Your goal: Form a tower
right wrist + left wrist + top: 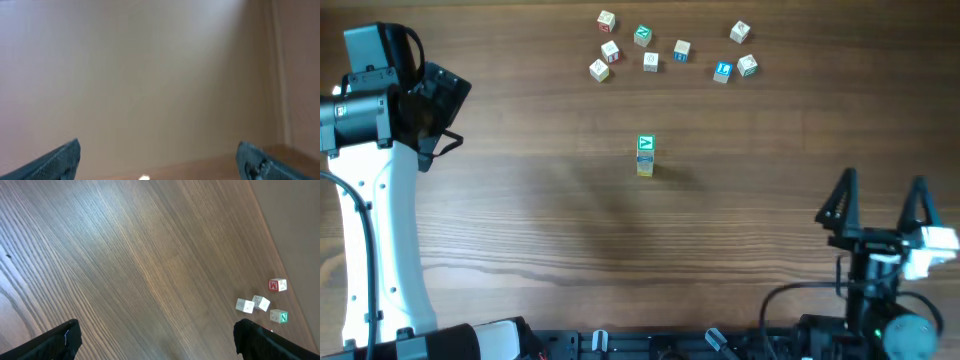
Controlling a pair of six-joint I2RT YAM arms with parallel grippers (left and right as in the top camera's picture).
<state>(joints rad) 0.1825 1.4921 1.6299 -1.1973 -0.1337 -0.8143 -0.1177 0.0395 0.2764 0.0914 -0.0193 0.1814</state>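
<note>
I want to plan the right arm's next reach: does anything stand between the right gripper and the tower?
Nothing visible does. In the overhead view only bare table lies between the open right gripper and the tower. The loose cubes lie beyond the tower, on its far side.

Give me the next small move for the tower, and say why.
Probably send the right gripper, jaws open and empty, toward the blue-marked loose cube: the tower stands alone mid-table, and the other cubes lie scattered beyond it.
</note>
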